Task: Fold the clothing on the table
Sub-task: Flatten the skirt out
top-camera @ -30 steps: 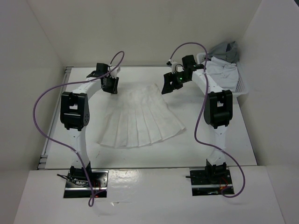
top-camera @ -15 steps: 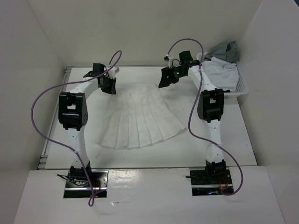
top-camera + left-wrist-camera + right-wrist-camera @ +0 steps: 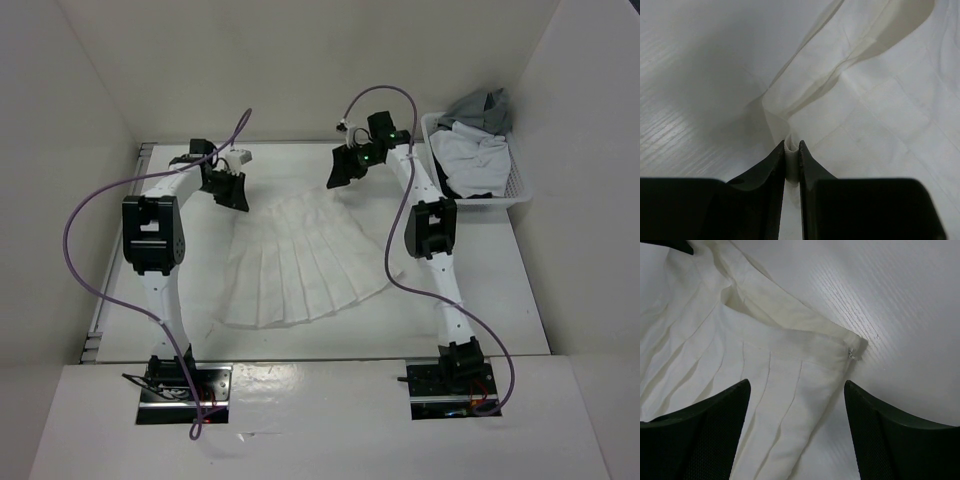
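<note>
The clothing, a white pleated skirt, lies fanned out mid-table with its narrow waist at the far end and wide hem toward the arm bases. My left gripper is at the waist's left corner, shut on a pinch of the clothing, which pulls up into a ridge between the two black fingers. My right gripper hangs open just above the waist's right corner, its wide-spread fingers on either side of the waistband edge and not touching it.
A white plastic basket at the far right corner of the table holds a plain white garment and a grey one. White walls enclose the table on three sides. A metal rail runs along the left edge.
The left gripper closed on the waist's left corner and shifted slightly toward the arm bases. The right arm swung left and farther back to the waist's right corner. The skirt has shifted slightly.
</note>
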### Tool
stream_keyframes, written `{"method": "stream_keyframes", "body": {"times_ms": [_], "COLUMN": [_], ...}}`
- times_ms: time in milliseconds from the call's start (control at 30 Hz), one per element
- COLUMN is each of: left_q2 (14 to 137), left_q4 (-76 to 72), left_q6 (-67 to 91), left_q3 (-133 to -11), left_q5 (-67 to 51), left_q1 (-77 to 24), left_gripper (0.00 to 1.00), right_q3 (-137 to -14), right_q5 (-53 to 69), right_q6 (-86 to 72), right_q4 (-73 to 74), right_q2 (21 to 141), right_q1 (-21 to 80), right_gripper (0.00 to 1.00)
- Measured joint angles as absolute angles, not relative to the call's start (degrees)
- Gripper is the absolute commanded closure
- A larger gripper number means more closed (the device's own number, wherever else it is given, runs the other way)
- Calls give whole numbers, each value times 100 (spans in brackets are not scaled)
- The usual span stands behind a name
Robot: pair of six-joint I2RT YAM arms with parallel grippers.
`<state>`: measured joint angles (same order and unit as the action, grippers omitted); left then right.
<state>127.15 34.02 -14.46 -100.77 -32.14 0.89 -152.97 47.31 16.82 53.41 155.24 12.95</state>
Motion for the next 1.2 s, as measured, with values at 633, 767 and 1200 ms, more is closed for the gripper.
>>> {"method": "stream_keyframes", "body": {"times_ms": [633,767,1200], "left_q2": [12772,12785,12862], "left_q4": [3603,3605,3660], "left_q6": [-1516,-1518,-1520], "left_q3": [-10077,-10077,-10092], "left_q5": [-3336,-3336,-3336], "left_q1": [99,99,99], "left_gripper": [79,79,79], "right_q3": [-16210,-16289,-16684], "right_q5": [4633,4781,4925], "right_q6": [1861,1828,1570], "right_q4": [5741,5732,5596], "right_q2": [16448,16547,16844], "right_q1": [1286,1275,1302], "right_gripper": [36,42,51]}}
